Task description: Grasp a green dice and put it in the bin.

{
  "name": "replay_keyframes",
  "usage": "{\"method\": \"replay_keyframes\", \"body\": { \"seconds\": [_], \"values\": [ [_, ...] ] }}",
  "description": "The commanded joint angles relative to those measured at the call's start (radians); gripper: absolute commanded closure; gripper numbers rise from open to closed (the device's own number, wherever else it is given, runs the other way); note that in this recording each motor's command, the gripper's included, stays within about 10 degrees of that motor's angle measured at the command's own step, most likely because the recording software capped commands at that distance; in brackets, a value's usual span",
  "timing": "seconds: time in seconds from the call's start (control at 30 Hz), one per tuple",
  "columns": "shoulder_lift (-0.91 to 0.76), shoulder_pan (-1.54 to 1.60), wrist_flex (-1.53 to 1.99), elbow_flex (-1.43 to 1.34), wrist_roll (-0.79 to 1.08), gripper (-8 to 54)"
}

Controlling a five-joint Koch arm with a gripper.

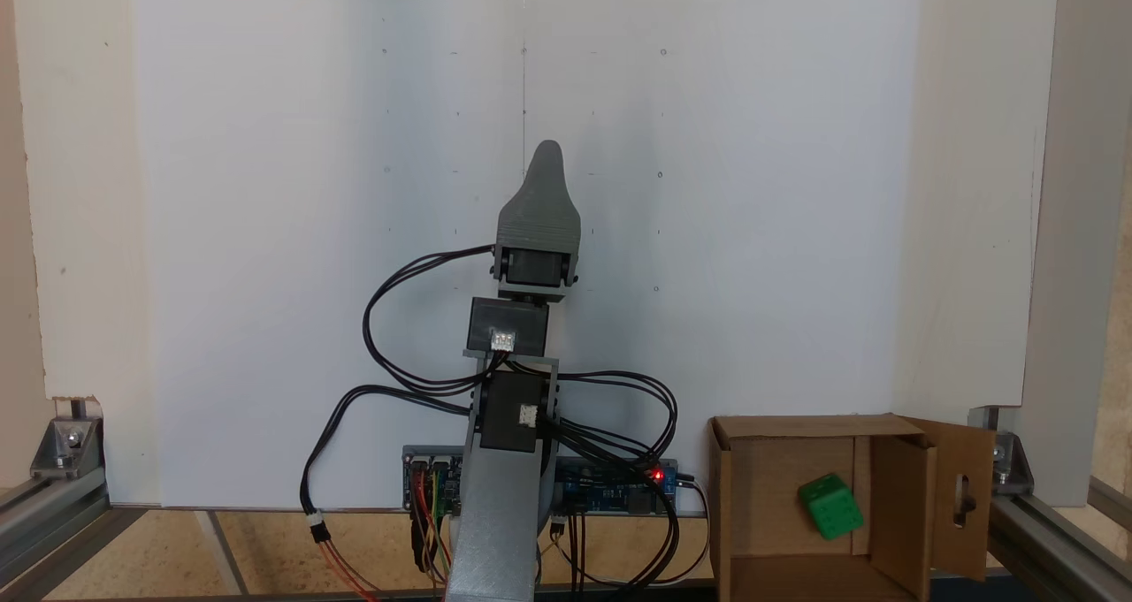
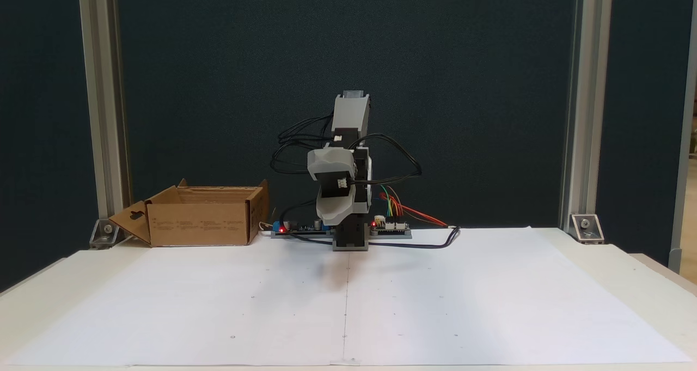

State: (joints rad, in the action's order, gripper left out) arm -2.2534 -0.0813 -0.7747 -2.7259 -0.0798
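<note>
One small bright green dice [image 1: 829, 506] lies inside the brown cardboard bin [image 1: 769, 487] beside my base, while my grey gripper [image 1: 546, 162] points away above the white counter [image 2: 348, 300], its opening I cannot tell.

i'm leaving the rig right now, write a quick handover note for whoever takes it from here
Gripper: stretched out over the white sheet, away from the box, holding nothing visible; its jaws line up one behind the other, so open or shut cannot be told.
Green dice: lying inside the bin, at the lower right in a fixed view; in the other fixed view the bin sits at the left, beside the arm's base.
Done: the dice is in the bin.
Left: nothing visible; the white sheet carries no other dice.
</note>
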Motion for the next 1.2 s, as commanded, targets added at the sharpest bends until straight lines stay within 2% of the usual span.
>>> {"method": "replay_keyframes", "body": {
  "seconds": [0.0, 0.6, 1.17],
  "values": [
    [-0.115, 0.000, -0.072, 0.014, -0.031, 1.6],
    [-0.114, 0.026, -0.456, -0.161, -0.029, 1.4],
    [-0.104, 0.029, -0.457, -0.195, -0.029, 1.1]
  ]
}}
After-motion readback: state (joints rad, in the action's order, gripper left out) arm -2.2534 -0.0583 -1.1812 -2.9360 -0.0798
